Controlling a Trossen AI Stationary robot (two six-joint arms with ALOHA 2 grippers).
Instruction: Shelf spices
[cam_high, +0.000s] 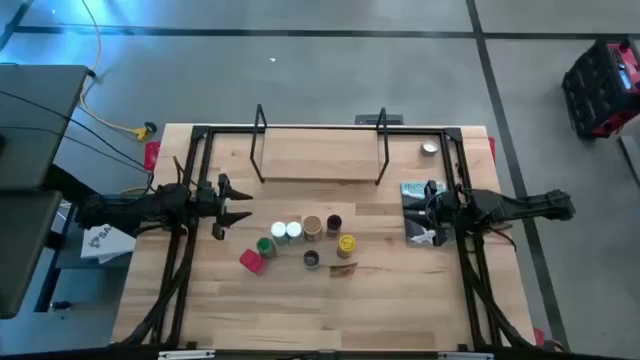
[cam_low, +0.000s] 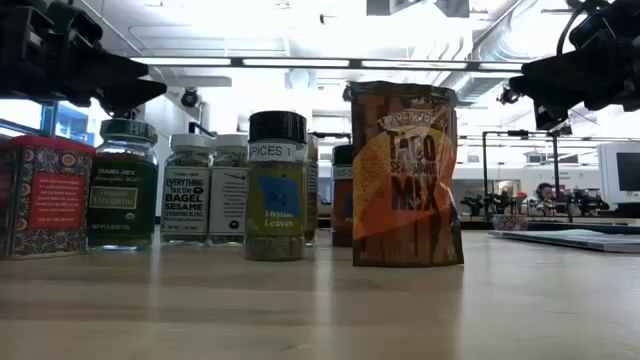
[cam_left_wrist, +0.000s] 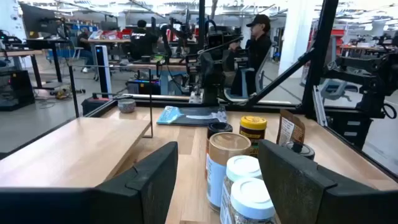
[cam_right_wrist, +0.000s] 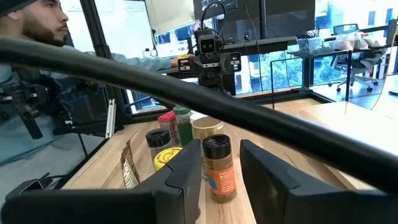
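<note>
The spices stand upright in a cluster mid-table: two white jars (cam_high: 286, 231), a tan jar (cam_high: 313, 226), a dark jar (cam_high: 334, 222), a yellow jar (cam_high: 346, 243), a green jar (cam_high: 265, 246), a red box (cam_high: 251, 261), a small dark jar (cam_high: 311, 259) and a brown packet (cam_high: 343, 267). The shelf (cam_high: 320, 155), a light board between black wire uprights, stands beyond them toward the far edge. My left gripper (cam_high: 240, 206) hovers open left of the cluster, facing the white jars (cam_left_wrist: 249, 193). My right gripper (cam_high: 410, 211) hovers open right of it, facing the dark-lidded jar (cam_right_wrist: 219, 165).
A flat book with a waterfall cover (cam_high: 420, 215) lies under my right gripper. A small silver tin (cam_high: 429, 149) sits near the far right corner. Black frame bars (cam_high: 200, 140) border the table's left, right and far sides. People are in the room beyond.
</note>
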